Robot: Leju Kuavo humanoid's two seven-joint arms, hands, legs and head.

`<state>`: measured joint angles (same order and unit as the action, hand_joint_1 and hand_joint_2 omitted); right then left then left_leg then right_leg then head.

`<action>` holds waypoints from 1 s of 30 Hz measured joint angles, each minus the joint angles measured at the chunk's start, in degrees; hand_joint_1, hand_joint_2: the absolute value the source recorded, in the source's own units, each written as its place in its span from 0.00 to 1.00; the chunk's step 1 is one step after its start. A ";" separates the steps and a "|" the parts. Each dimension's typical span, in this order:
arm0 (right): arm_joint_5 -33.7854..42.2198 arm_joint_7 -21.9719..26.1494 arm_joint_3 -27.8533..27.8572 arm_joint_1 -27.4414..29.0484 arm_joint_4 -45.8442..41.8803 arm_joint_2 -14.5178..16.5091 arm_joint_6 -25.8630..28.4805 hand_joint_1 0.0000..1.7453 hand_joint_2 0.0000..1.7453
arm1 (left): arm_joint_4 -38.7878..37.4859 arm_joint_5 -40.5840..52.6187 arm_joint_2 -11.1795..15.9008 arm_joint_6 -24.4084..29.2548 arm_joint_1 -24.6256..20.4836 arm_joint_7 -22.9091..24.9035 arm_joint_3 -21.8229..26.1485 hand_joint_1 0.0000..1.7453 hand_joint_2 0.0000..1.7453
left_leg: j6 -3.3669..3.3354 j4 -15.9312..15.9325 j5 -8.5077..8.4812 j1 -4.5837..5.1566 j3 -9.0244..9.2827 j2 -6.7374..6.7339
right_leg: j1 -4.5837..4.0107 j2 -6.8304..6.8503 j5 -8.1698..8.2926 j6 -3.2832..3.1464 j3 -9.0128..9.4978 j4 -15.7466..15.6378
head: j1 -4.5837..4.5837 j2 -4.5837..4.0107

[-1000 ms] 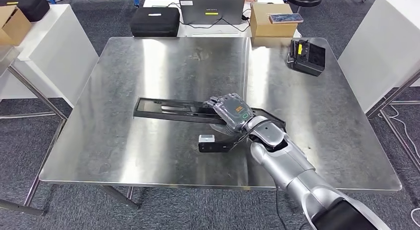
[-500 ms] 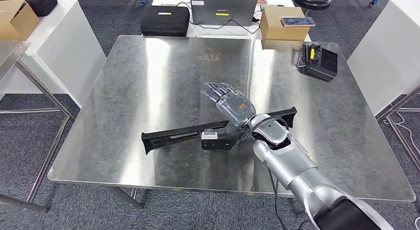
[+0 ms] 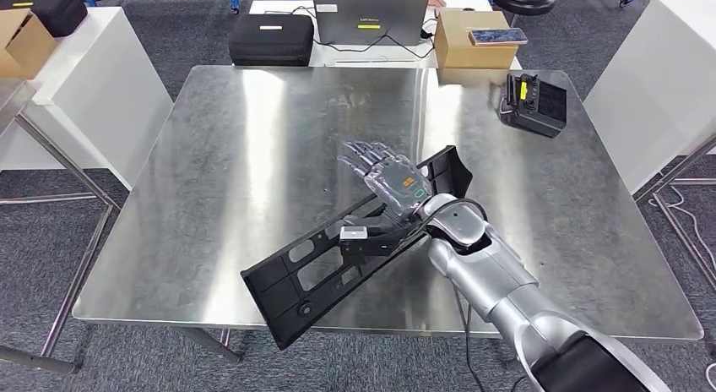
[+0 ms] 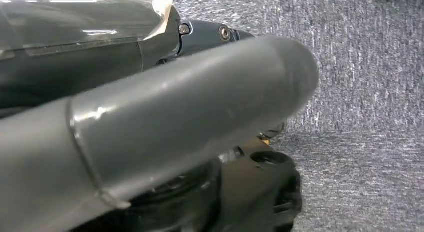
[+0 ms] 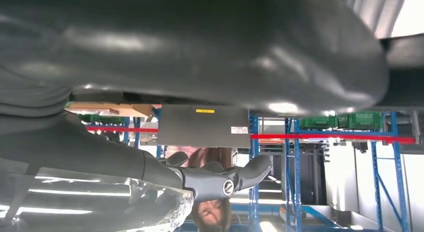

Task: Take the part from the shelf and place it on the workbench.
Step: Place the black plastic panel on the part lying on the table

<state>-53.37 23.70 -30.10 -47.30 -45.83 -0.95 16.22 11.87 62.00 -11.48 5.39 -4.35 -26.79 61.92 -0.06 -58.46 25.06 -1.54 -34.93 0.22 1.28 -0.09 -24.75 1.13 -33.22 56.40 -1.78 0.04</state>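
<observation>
We see the part [image 3: 338,257], a long, flat black plastic panel with slotted cut-outs, running diagonally from the lower centre of the head view up to a flared end in the middle of the frame. It sits over the workbench [image 3: 211,155], and its lower end reaches the bench's near edge; we cannot tell whether that end rests on the steel or hangs past it.

We judge the panel stiff and light for its length, but awkward: held near its middle, the long ends will swing and tip easily, and smooth plastic on polished steel will likely slide. The middle section, beside the cut-outs, looks like the sensible place to hold.

Our right hand [image 3: 388,185] lies at the centre of the frame, over the panel's upper half, with its fingers [image 3: 363,158] stretched out and apart, pointing toward the upper left. The thumb appears to run under the panel near the wrist camera, so we cannot tell whether the hand grips the part or merely supports it.

The right wrist view is mostly a dark blurred surface close to the lens. Our left hand [image 4: 165,122] appears in its own wrist view as a thick grey thumb over carpet; its finger state we cannot tell.

A black controller [image 3: 534,105] sits in the upper right of the bench, well apart.
</observation>
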 joint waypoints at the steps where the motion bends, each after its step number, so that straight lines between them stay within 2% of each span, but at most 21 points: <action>1: -0.01 -0.05 0.00 -0.04 0.01 -0.01 0.00 0.00 0.00 | -0.02 -0.02 -0.03 -0.25 -0.02 0.15 0.00 0.00 0.00 | -0.10 0.87 -0.09 0.12 0.42 0.09 | -0.35 -0.01 -0.13 0.16 -0.01 0.09 | 0.10 0.00; 3: -0.07 -0.46 0.02 -0.11 0.07 -0.01 0.08 0.00 0.00 | -0.02 -0.08 -0.08 -0.66 -0.02 0.51 0.01 0.00 0.00 | -0.31 0.93 -0.25 0.55 0.40 0.30 | -0.69 0.00 -0.25 0.36 -0.02 0.14 | 0.34 0.00; 6: -0.43 -1.91 0.09 -0.33 0.45 -0.02 0.59 0.00 0.00 | -0.02 -0.14 -0.10 -1.16 -0.02 0.95 0.06 0.00 0.00 | -0.94 0.87 -0.26 1.28 0.35 0.47 | -0.49 0.06 -0.09 0.68 0.10 -0.16 | 0.39 0.00; 12: -0.85 -4.58 0.88 -2.46 3.93 -0.07 0.83 0.00 0.00 | -0.02 -0.40 -0.11 -1.35 -0.01 1.59 0.53 0.00 0.00 | -1.78 0.86 -0.27 1.58 0.25 0.50 | -0.22 0.07 0.24 1.21 0.29 -0.73 | 0.40 0.00; 18: -0.81 -4.91 2.22 -4.35 8.34 -0.16 1.29 0.00 0.00 | -0.02 -0.70 -0.13 -1.35 0.01 1.39 0.92 0.00 0.00 | -1.98 0.84 -0.32 1.74 0.22 0.50 | -0.09 0.07 0.39 1.48 0.28 -0.80 | 0.38 0.00; 30: -1.57 -6.39 4.37 -5.63 11.98 -0.84 2.14 0.00 0.00 | -0.02 -0.67 -0.23 -1.13 0.06 0.84 1.42 0.00 0.00 | -2.01 0.85 -0.33 1.64 0.23 0.48 | -0.17 0.06 0.39 1.49 0.24 -0.78 | 0.38 0.00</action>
<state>-54.95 17.31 -25.73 -52.93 -33.85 -1.79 18.36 11.85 61.33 -11.71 4.26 -4.29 -25.95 63.34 -2.07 -57.61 24.73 0.10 -34.70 0.71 1.11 -0.02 -24.36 2.63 -32.98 55.62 -1.40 0.04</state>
